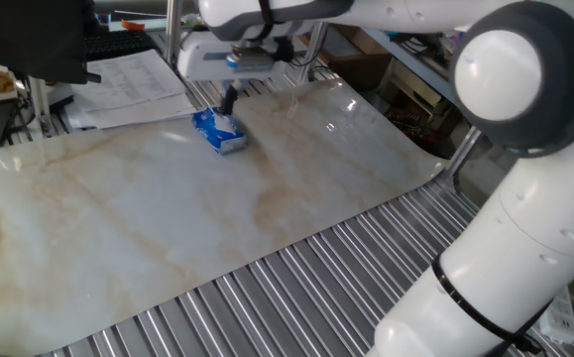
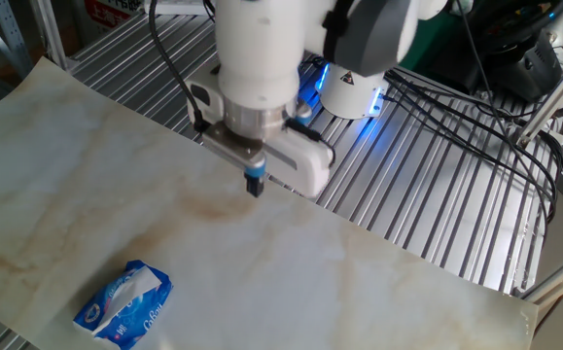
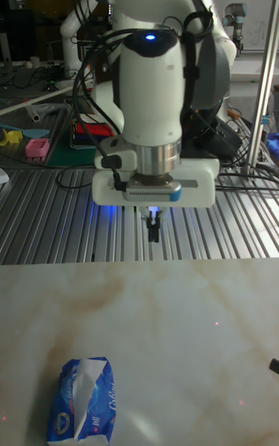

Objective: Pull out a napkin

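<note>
Marbled surface (image 2: pixel 378 282) carries a blue tissue pack (image 2: pixel 125 303), the napkin (image 3: pixel 87 374) poking white from its top slot. Above and apart from the pack hangs the tool (image 2: pixel 255 184), fingers pressed together, empty. Only one fixed view shows printed sheets (image 1: pixel 128 84) behind the pack.

Two fixed views face opposite table sides; tall one faces arm; all share blue pack (image 3: pixel 81 400)

Open marble mat (image 2: pixel 378 282) around tissue pack (image 2: pixel 125 303), nothing crowding
</note>
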`<state>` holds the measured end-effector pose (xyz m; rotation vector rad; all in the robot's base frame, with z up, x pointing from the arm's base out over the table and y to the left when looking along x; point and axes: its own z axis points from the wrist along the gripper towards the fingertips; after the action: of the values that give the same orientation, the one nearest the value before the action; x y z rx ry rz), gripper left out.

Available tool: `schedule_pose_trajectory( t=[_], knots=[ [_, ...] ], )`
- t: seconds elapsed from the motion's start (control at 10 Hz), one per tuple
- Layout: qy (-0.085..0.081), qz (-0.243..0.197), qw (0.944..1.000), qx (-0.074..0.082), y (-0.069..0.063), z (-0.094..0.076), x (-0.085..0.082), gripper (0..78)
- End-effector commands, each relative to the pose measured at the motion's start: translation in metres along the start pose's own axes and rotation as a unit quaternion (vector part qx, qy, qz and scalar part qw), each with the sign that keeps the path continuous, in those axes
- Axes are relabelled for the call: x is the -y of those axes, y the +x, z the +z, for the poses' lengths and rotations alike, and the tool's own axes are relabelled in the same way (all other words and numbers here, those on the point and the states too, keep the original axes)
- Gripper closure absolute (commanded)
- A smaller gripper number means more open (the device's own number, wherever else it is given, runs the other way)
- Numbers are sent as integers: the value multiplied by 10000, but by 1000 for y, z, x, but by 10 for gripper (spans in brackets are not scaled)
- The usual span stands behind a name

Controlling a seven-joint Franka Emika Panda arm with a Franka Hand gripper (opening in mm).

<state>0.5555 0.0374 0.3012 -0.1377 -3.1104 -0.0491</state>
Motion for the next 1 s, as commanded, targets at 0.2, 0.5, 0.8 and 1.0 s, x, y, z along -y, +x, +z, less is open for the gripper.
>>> schedule_pose_trajectory(
  t=[0.2,0.5,0.8,1.0],
  knots=[
    [-10,90,10000,1,-21,1,-12,776],
    [-14,49,10000,-14,-38,-2,-14,776],
    [-2,253,9997,3,-45,2,-34,776],
    [9,341,9994,-4,-51,0,-45,776]
  ],
)
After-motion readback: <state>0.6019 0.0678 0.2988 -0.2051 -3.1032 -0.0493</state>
